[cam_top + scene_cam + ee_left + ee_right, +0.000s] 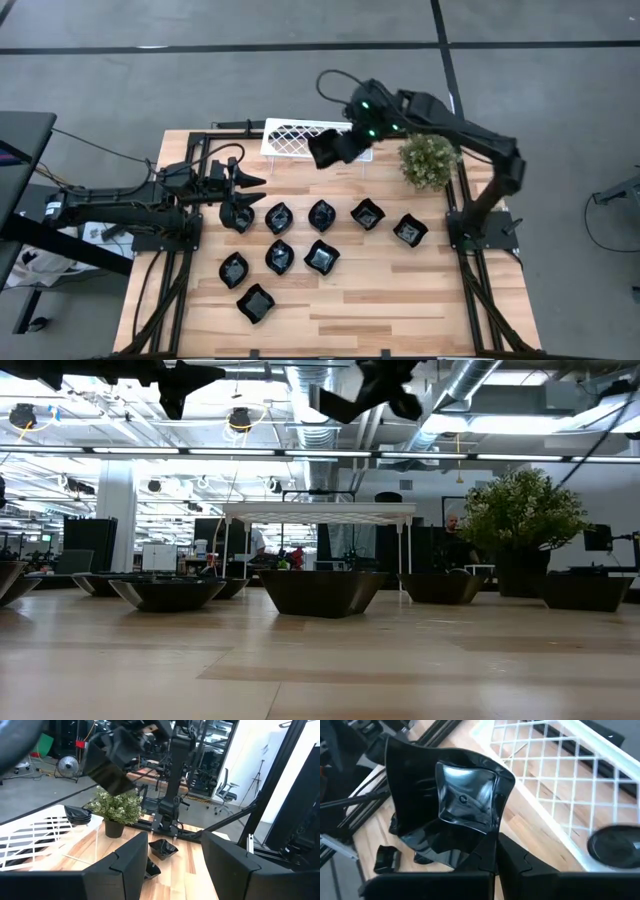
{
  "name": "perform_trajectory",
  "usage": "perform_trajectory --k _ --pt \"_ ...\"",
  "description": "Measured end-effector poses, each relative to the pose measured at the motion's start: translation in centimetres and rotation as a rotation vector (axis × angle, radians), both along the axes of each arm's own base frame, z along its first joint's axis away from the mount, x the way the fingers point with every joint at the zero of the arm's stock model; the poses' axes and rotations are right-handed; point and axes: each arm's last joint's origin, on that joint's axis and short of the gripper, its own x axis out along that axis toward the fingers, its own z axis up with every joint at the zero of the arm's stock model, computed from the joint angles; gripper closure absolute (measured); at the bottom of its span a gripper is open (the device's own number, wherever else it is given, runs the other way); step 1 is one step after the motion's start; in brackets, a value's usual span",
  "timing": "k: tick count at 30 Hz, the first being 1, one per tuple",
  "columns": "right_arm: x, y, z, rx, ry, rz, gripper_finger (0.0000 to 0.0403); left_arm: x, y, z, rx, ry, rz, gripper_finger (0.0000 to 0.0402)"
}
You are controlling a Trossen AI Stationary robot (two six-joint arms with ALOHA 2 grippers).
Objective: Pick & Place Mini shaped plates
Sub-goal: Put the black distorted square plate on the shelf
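Glossy black square plate (pixel 465 795) clamped in right gripper (pixel 335 148), held aloft just beside white lattice rack (pixel 290 135), rack lying directly ahead; left gripper (pixel 238 188) fingers spread, empty, above the leftmost plate (pixel 237 217) on table.

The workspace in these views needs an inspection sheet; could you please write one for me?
Surface: wooden table, slatted, in a black frame.
Job's things: nine black plates on the table, one at the near edge; another plate held in the right gripper; a stack of dark plates on the white rack.
Clutter: green plant at the far right corner.
Grippers: left gripper open, above the table's left side; right gripper shut on a plate, raised beside the rack.
Cables: black cable looping off the right arm; wires left of the table.
Surroundings: grey floor, a large room with desks and a person in the distance.
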Motion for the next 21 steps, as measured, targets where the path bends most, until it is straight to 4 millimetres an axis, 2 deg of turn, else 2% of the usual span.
perform_trajectory --k 6,13,16,21 --pt "2.4 -3.8 0.2 0.028 0.051 0.030 0.0403 0.0 0.0 0.0 0.001 0.000 0.000 0.0213" --pt "4.7 -7.4 -2.1 0.035 0.169 0.064 0.0403 0.0 0.0 0.0 0.001 0.000 0.000 0.0213" --pt "4.6 -8.6 -3.6 0.065 0.206 0.063 0.0403 0.0 0.0 0.0 0.001 0.000 0.000 0.0213" --pt "4.6 -9.9 -4.6 0.077 0.232 0.047 0.0403 0.0 0.0 0.0 0.001 0.000 0.000 0.0213"
